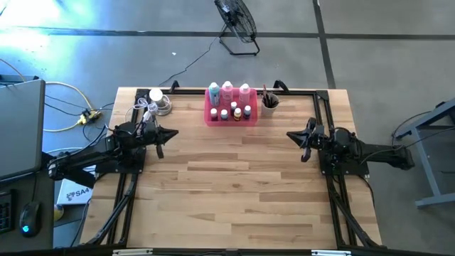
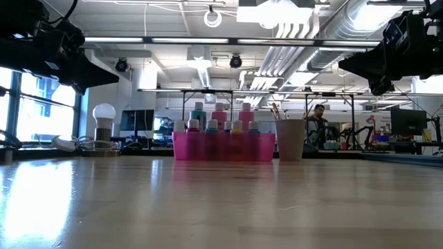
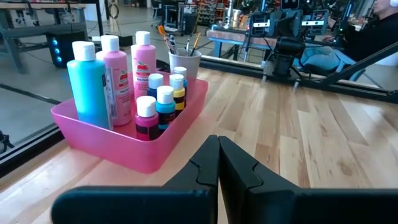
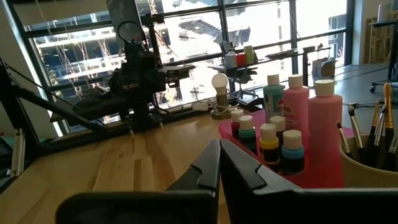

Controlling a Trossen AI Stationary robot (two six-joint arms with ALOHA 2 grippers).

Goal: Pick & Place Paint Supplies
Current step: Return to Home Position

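Three tall white-capped bottles, one teal and two pink, stood upright along the far side of the pink tray. A bunch of tiny bottles was packed in front of them, and the thin paintbrushes stuck up out of the beige cup just beside the tray's end. All of it sat at the far edge of the desk, roughly midway between the arms. My guess on handling: the tall ones looked like smooth plastic, rigid but a bit slippery and top-heavy if full, so I'd pinch them around the body below the cap. The tiny ones looked light and tippy, easiest to take by the cap from above. The brushes seemed near weightless and thin enough to roll, so I'd hold them mid-handle. The left claw was clenched on nothing, hanging raised over the desk's left side, well apart from the tray. The right claw mirrored it on the right, also pinched closed and empty. The desk was pale butcher-block wood, fairly glossy, with a bulb and cables at its far left corner. Beyond it were a grey concrete floor with a fan, big windows and a person seated farther back.
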